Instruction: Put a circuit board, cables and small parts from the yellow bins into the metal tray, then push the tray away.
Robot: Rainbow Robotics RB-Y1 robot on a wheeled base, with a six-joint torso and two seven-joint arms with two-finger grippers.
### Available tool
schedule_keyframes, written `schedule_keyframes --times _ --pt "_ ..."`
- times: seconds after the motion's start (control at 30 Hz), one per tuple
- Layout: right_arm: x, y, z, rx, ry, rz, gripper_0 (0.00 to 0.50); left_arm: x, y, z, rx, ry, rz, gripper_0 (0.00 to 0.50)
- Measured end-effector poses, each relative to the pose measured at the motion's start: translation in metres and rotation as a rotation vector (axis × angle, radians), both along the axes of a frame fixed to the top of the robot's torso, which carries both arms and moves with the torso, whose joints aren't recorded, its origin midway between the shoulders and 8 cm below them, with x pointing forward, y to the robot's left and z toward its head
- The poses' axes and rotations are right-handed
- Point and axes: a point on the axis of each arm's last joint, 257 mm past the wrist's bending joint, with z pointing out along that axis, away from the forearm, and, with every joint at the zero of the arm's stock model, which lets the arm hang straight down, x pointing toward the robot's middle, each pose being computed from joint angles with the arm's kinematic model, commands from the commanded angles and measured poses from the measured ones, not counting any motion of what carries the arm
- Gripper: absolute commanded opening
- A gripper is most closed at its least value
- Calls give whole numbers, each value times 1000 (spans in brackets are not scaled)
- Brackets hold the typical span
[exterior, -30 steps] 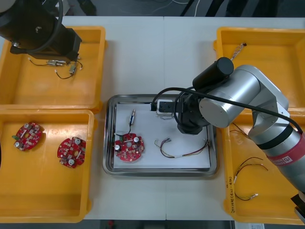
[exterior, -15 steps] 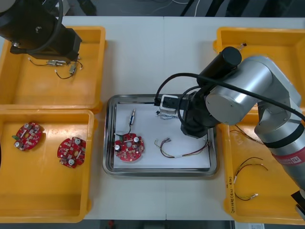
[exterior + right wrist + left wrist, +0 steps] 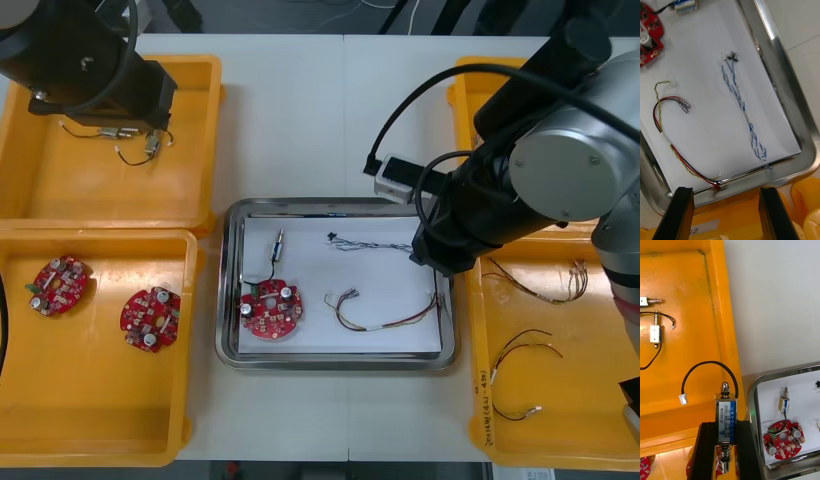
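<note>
Right gripper (image 3: pixel 726 195) — withdrawn from over the shiny metal tray (image 3: pixel 790 86) to its near rim, black fingers spread wide with nothing between them. Twisted blue and white cable (image 3: pixel 738 101) lies on the tray's white inside, beyond the fingertips. Left gripper (image 3: pixel 725 427) — fingers clamped on a small boxy metal part (image 3: pixel 725 414) with a black looped cable (image 3: pixel 709 363), yellow bin (image 3: pixel 685 352) beyond them.

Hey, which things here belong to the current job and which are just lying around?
Job: small metal part held by left end effector; metal tray; open right end effector over its edge.
Lying about: two circuit boards and loose cables in yellow bins.
</note>
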Motion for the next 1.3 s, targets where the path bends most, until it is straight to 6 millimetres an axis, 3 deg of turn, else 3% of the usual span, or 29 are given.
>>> schedule_keyframes --times 0.17,0.33,0.47,0.77,1.1,1.3 --pt "9 -20 22 63 -33 -152 500 2 -12 -4 -12 -1 -2 0" --pt "13 -45 31 36 -63 -222 500 2 -28 -8 -37 1 -3 0" --pt "19 -68 40 80 -64 -383 500 5 -36 -10 -43 -12 27 0" --pt "34 -131 69 174 -129 -645 500 4 -68 -26 -26 -9 58 0" --pt "29 -206 81 271 -151 -863 500 -17 -123 -55 -75 53 140 0" --pt "18 -240 76 305 -148 -959 500 -32 -139 -83 -28 88 137 0"
